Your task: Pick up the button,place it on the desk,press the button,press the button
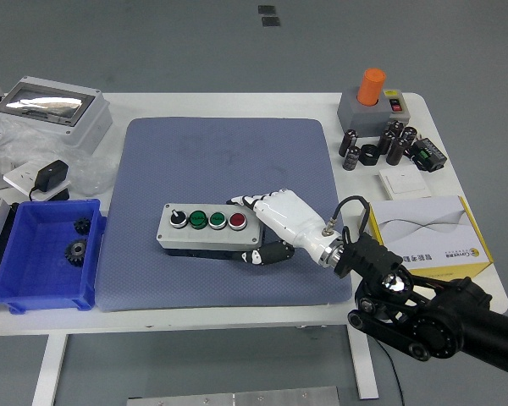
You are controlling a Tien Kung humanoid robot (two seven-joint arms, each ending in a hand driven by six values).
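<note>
The button box [209,230] is a grey box with a black knob, two green buttons and a red button on top. It lies on the blue-grey mat [224,169], near the mat's front middle. My right hand [262,228] is white and grips the box's right end, fingers over the far side and thumb on the near side. The black right arm [423,313] comes in from the lower right. The left arm is out of view.
A blue bin [42,254] with gears sits at the left front. A grey enclosure [46,110] and a black adapter [51,179] lie at the left back. A white and yellow box [427,233], black cylinders [377,145] and an orange-topped button unit [371,101] stand at the right.
</note>
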